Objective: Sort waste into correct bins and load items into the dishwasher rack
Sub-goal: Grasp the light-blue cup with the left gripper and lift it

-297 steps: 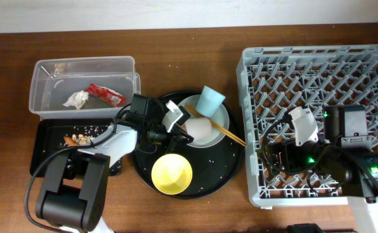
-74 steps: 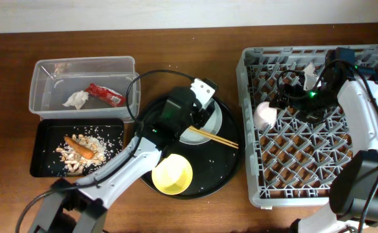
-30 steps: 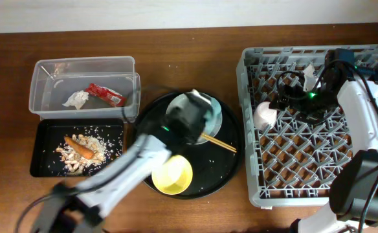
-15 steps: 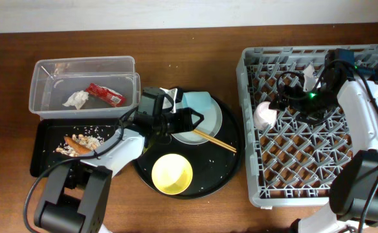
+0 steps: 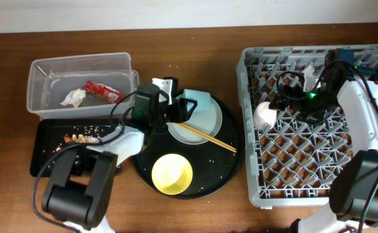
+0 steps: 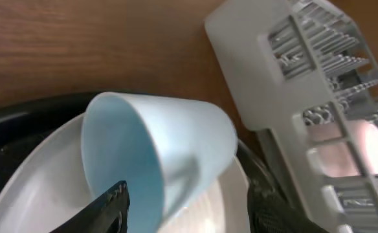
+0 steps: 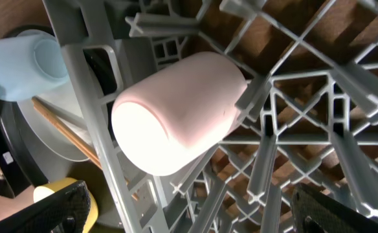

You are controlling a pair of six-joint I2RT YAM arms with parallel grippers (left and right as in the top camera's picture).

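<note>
**Blue cup at left claw, pink cup lying in rack**

Overhead: the left gripper [image 5: 181, 109] sat over the large round black tray [image 5: 228, 165], jaws part-way apart at the light blue plastic cup [image 5: 197, 102]. The cup lay tipped on the pale grey round plate [image 5: 210, 122]. The pair of wooden chopsticks [image 5: 202, 134] ran diagonally off the plate onto that tray. The yellow round bowl [image 5: 171, 173] stood on the same tray, apart from the plate. The clear rectangular plastic tub [image 5: 46, 68] held the red snack wrapper [image 5: 101, 91] and the crumpled white tissue [image 5: 72, 98]. Just beside it, the shallow black rectangular tray [image 5: 43, 155] held beige food scraps with rice [image 5: 80, 137]. The pale pink cup [image 5: 265, 115] lay on its side at the left edge of the large square grey pegged rack [image 5: 248, 162], with the right gripper [image 5: 281, 96] near it.

Left wrist: the blue cup's mouth faced the camera. One finger [image 6: 111, 204] sat in front of the mouth. The other showed plate between itself and the cup wall. Couldn't tell whether the cup was clamped.

Right wrist: jaws were spread wide. The pink cup rested among the pegs, and neither finger touched it.
</note>
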